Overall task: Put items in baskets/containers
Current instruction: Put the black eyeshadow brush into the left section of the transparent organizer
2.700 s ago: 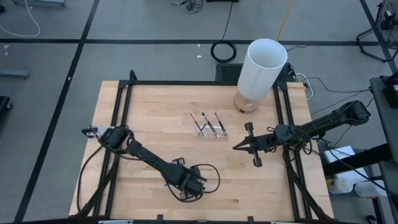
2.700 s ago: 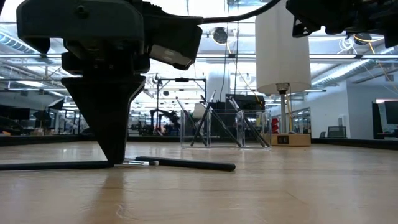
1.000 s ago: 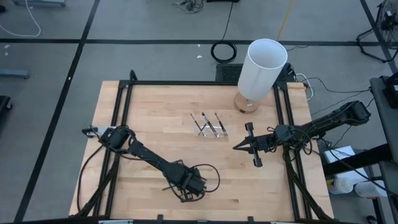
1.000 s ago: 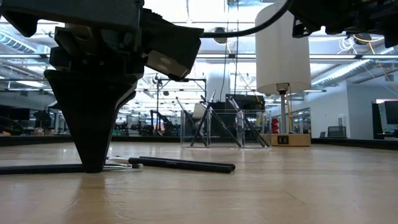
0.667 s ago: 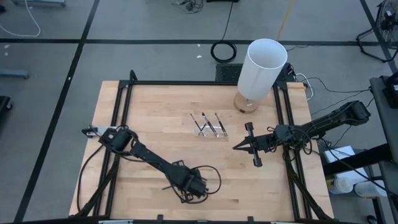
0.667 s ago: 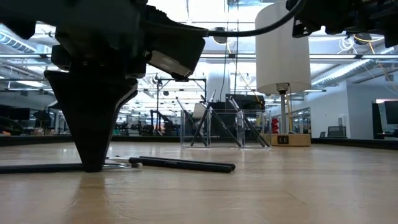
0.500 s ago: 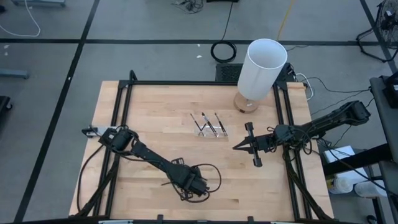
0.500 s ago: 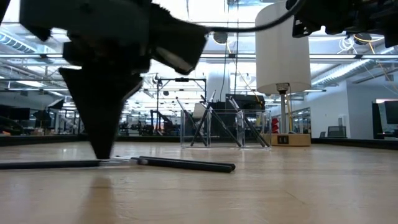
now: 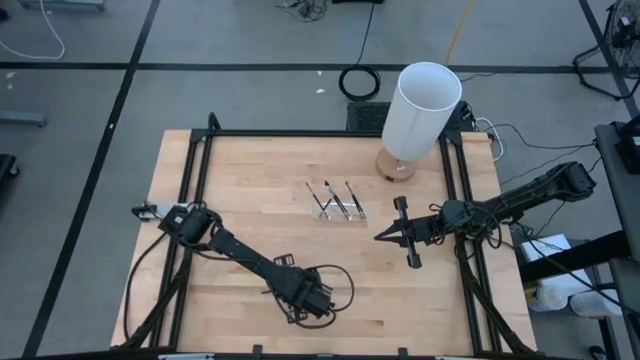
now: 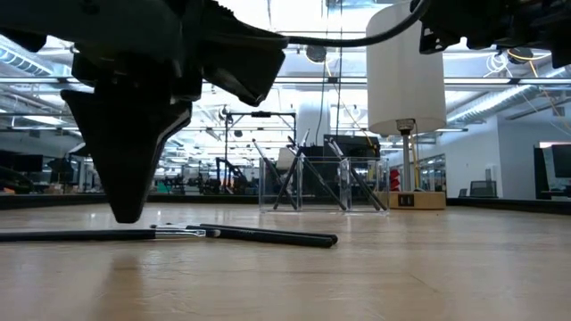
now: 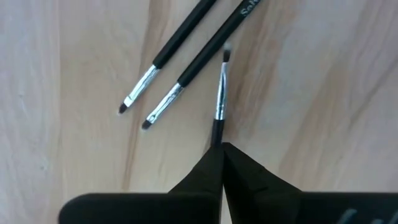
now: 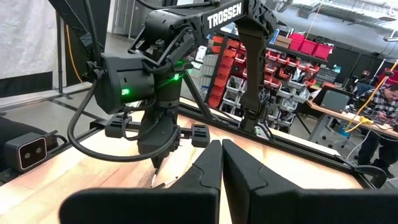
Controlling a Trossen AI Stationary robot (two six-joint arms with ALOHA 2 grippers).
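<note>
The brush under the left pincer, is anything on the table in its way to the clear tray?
Nothing visible. The left pincer hangs over a brush near the table's front edge. Bare wood lies between it and the clear tray. The white cylinder stands off to the side, beyond the tray.

You have the worktop (image 9: 250, 200) filling the middle of the high view. The tray (image 9: 338, 207) sits just above its centre with sticks (image 9: 335, 198) leaning in it; the cylinder (image 9: 420, 112) stands to the tray's upper right, at the worktop's far edge. Toward the lower middle, the left gripper (image 9: 318, 308) hangs over loose sticks (image 10: 268, 235) — three (image 11: 186, 71) lie just beyond its tips. The right gripper (image 9: 384, 236) sits right of centre, below and right of the tray.
</note>
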